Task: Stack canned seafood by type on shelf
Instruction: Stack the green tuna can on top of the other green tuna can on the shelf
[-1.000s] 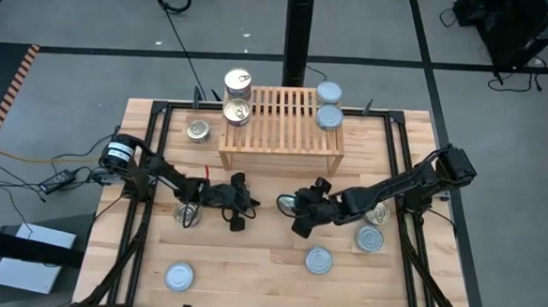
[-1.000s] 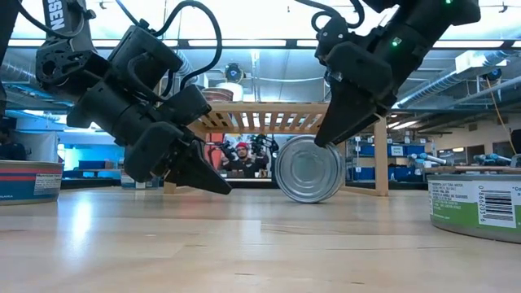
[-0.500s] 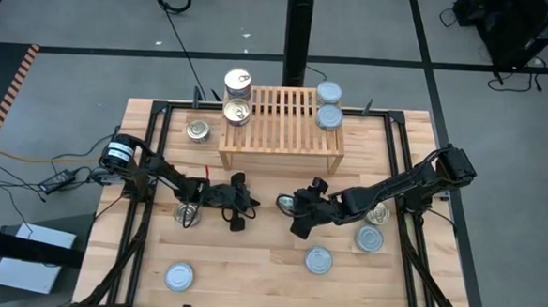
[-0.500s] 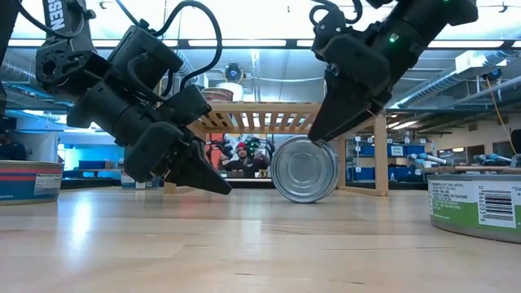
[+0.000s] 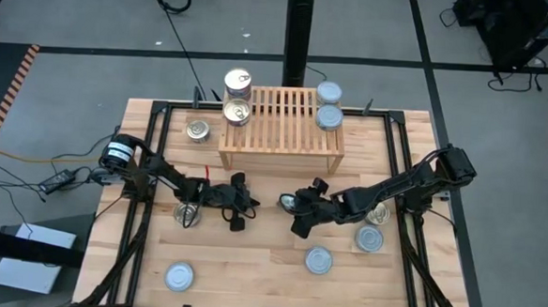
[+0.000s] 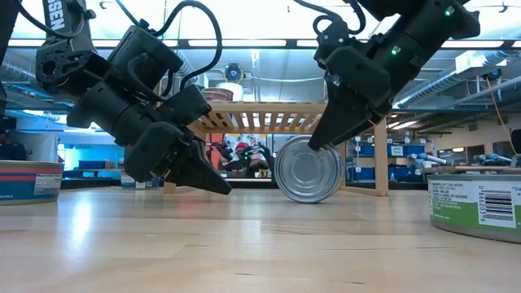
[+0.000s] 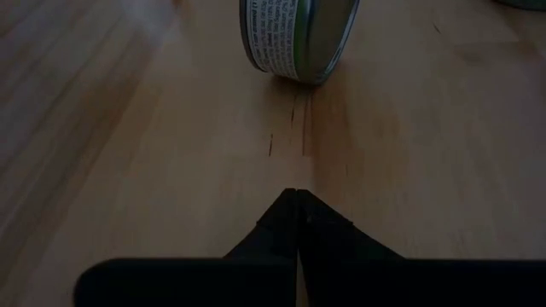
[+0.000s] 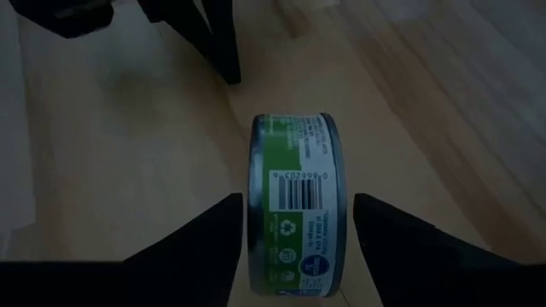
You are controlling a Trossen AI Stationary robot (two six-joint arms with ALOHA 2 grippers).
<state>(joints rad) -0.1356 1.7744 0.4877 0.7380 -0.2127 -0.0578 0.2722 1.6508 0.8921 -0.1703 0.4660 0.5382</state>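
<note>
Right hand [image 5: 294, 211]: low over the bench [image 5: 249, 265] just in front of the shelf [image 5: 282, 126], fingers [image 8: 205, 247] spread, one on each side of a tin [image 8: 293, 205] standing on its edge; the low view shows the fingertips at that tin's upper rim, but contact cannot be told. Tin on edge: green label with barcode, flat silver face turned toward the low camera, between the two hands and nearer the right one. Left hand [image 5: 243, 208]: just beside the right hand across a small gap, fingers closed together and holding nothing, tips pointed down near the bench surface, the same tin lying ahead of them. Shelf: beyond both hands, carrying two gold tins [image 5: 237, 95] at the end on the left hand's side and two silver tins [image 5: 329, 105] at the end on the right hand's side. Loose tins on the bench: one gold-lidded [image 5: 197, 129] beside the shelf, beyond the left hand; one [image 5: 179, 276] near the front edge on the left hand's side; two silver [image 5: 344, 249] nearer the front edge than the right hand.
</note>
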